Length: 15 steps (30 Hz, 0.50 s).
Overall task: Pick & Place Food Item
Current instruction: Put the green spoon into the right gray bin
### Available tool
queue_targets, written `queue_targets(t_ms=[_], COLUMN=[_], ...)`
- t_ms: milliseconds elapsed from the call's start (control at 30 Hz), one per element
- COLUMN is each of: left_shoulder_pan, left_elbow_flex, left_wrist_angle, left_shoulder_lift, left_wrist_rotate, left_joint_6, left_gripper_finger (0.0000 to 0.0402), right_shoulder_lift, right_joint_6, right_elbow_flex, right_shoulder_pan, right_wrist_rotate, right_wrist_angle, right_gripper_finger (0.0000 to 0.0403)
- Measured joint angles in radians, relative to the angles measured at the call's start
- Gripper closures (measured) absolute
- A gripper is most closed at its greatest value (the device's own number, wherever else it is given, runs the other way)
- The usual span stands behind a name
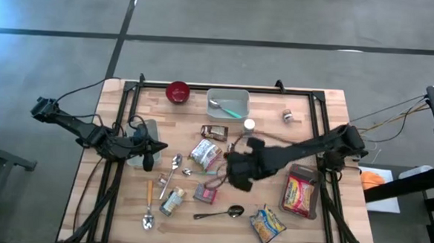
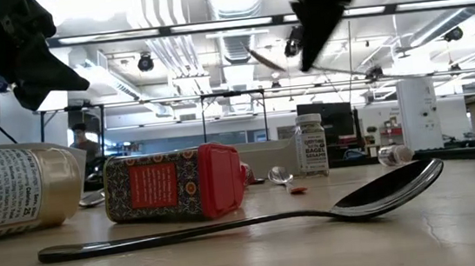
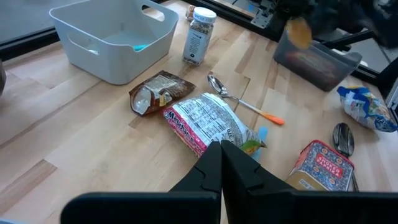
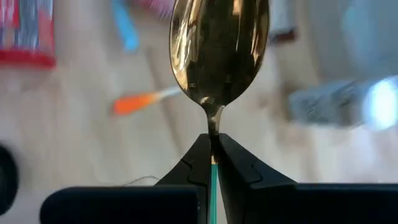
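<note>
Right pincer (image 4: pixel 213 149) clamped on spoon (image 4: pixel 217 50) handle.

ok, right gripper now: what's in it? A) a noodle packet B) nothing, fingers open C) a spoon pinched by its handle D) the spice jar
C. In the right wrist view the right gripper is shut on the thin handle of a spoon, whose bowl stands out past the fingertips, lifted clear of the table.
</note>
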Motion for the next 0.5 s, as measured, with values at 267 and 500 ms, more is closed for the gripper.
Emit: queue_targets(t_ms=[267, 500], left_shoulder_pan=[0.0, 0.0], left_elbow_flex=[0.0, 0.0], left_wrist_angle=[0.0, 0.0], left_shoulder_lift=[0.0, 0.0], left_wrist_rotate=[0.0, 0.0], left_joint_6=[0.0, 0.0], left_gripper_finger=[0.0401, 0.0401], right_shoulder_lift=[-0.027, -0.029], right_joint_6=[-0.368, -0.551], right_elbow_flex=[0.066, 0.061], right_shoulder_pan=[-0.212, -0.435], right_wrist_rotate=[0.052, -0.058], right_wrist_angle=[0.117, 0.389], right_gripper_finger=[0.0394, 0.0394])
